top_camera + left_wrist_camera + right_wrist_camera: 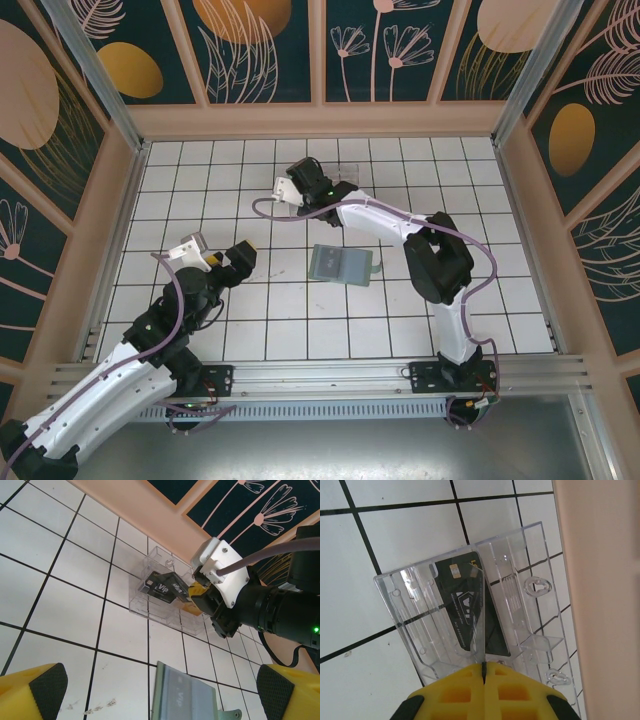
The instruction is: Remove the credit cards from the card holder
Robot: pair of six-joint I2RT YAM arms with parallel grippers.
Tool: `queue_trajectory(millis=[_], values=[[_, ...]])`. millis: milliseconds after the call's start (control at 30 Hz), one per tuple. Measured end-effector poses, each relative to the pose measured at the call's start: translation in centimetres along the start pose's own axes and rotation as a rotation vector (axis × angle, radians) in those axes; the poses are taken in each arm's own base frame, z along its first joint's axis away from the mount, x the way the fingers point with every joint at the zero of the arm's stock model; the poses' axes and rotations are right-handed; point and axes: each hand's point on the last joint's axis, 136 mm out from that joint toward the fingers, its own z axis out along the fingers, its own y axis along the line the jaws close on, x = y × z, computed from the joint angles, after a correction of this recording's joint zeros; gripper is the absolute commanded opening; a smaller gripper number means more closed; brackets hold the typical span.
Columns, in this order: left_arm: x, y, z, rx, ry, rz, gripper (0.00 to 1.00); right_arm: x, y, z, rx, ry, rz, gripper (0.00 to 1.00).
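As right fingers (452, 692) pinch card (176, 590), holder (412, 612) beneath

top: I look down from high at the near edge over the whole surface (300, 340) | left wrist: low, facing far wall (150, 515) | right wrist: close above card holder (520, 595), also in left-wrist view

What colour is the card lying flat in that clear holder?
The card is black with white lettering and a gold chip, clearest in the right wrist view.
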Motion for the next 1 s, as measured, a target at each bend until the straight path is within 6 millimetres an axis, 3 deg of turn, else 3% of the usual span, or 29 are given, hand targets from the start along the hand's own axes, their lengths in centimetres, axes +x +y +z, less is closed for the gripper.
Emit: queue_trajectory(millis=[367, 1000], values=[[0.1, 0.1, 0.1, -0.005, 0.003, 0.002, 0.99, 0.4, 1.2, 0.8, 0.009, -0.005, -0.123, 0.00], [0.1, 0.3, 0.1, -0.013, -0.001, 0.004, 0.99, -0.5, 0.5, 0.8, 0.052, -0.036, -0.190, 0.00]])
